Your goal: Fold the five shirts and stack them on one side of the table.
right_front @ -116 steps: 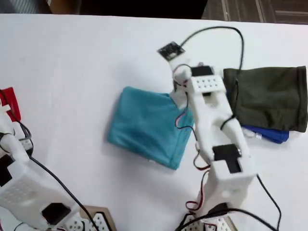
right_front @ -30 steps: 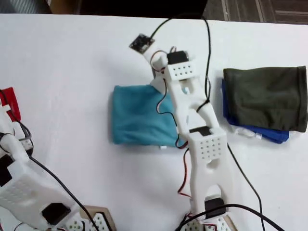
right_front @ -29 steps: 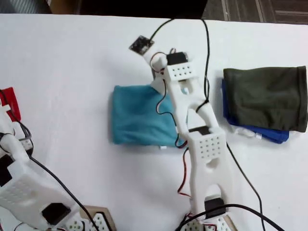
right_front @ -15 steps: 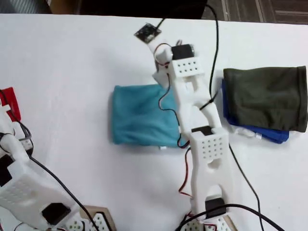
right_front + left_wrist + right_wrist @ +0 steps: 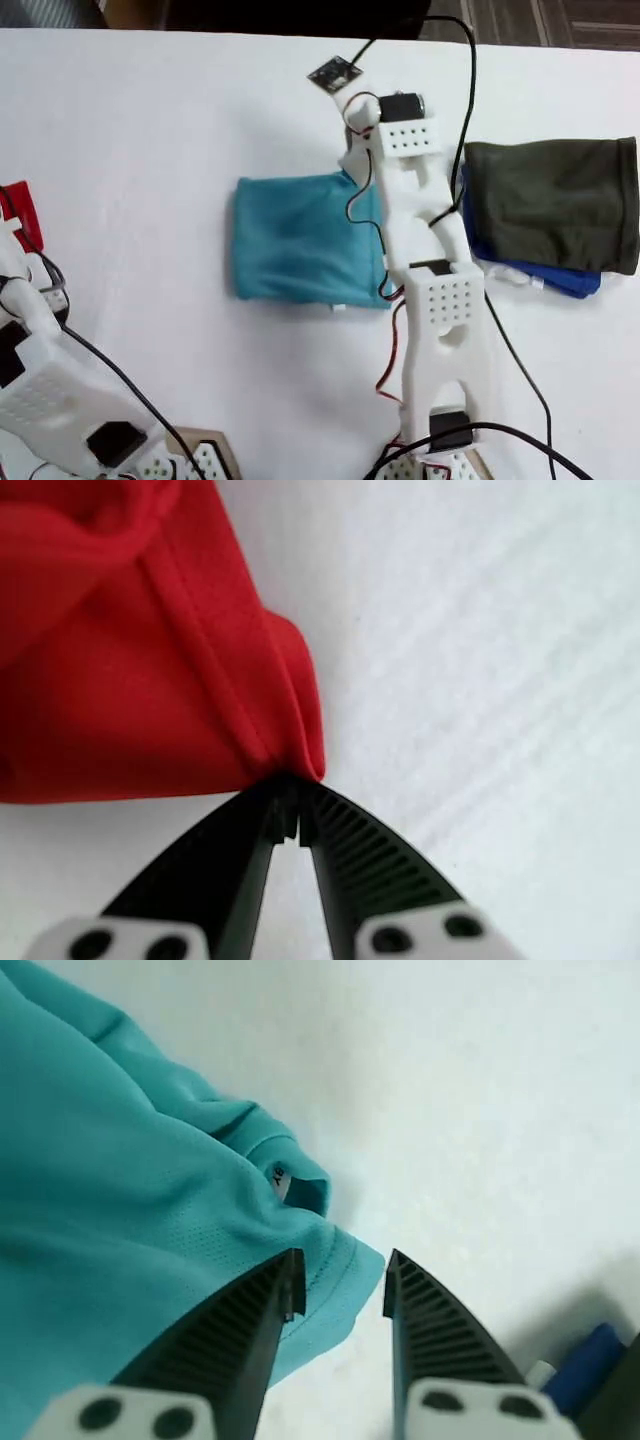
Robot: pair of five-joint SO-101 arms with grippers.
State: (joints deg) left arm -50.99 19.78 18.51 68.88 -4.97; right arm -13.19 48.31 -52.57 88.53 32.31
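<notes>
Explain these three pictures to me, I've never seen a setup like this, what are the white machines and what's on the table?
These are two small white robot arms at a white table, each ending in a two-fingered gripper. One picture looks down from above; the other two come from cameras on the arms' wrists. On the table lie a folded teal shirt and, to one side, an olive shirt stacked on a blue shirt. The right gripper is open at the teal shirt's corner. The left gripper is closed on a corner of a red shirt.
</notes>
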